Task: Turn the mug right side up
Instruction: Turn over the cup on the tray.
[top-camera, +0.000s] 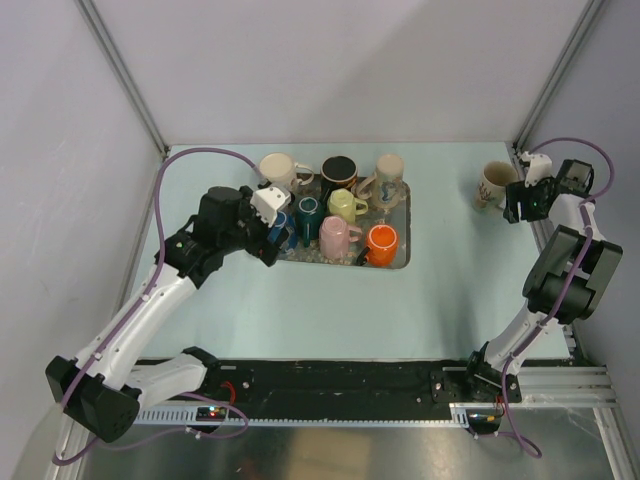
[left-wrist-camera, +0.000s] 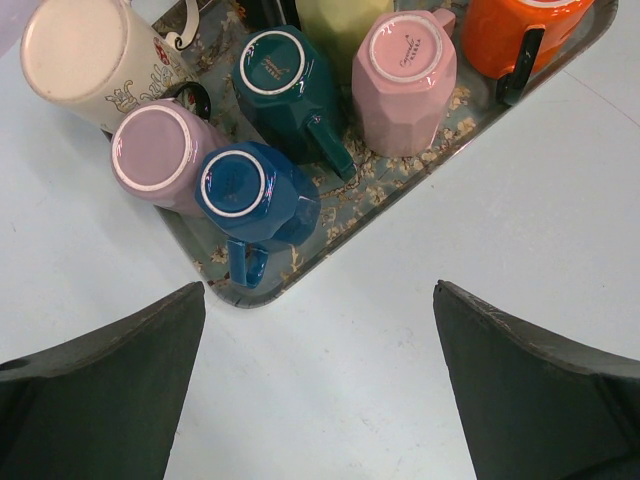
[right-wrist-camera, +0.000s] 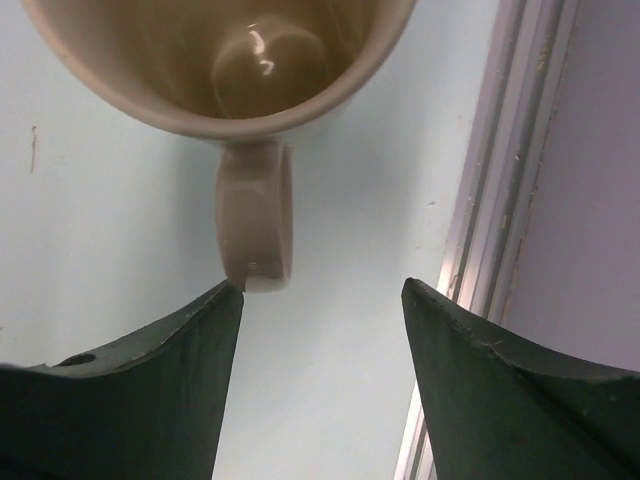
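While my right end effector (right-wrist-camera: 322, 290) gapes wide beside the upright cream ceramic mug (right-wrist-camera: 215, 60), my left end effector (left-wrist-camera: 318, 290) gapes too.

glossy ceramic mug (right-wrist-camera: 220, 60), matt table (top-camera: 450, 290)

Nothing can be read for certain. The upturned base of the pink mug (left-wrist-camera: 405, 55) carries a short line of script, perhaps a maker's name, too fine to make out; the dark green mug (left-wrist-camera: 273, 62) has similar tiny print on its base. The tall cream mug (left-wrist-camera: 95, 55) bears black ornamental floral scrollwork on its side. The beige mug (top-camera: 492, 184) shows dark marks, too small to read.
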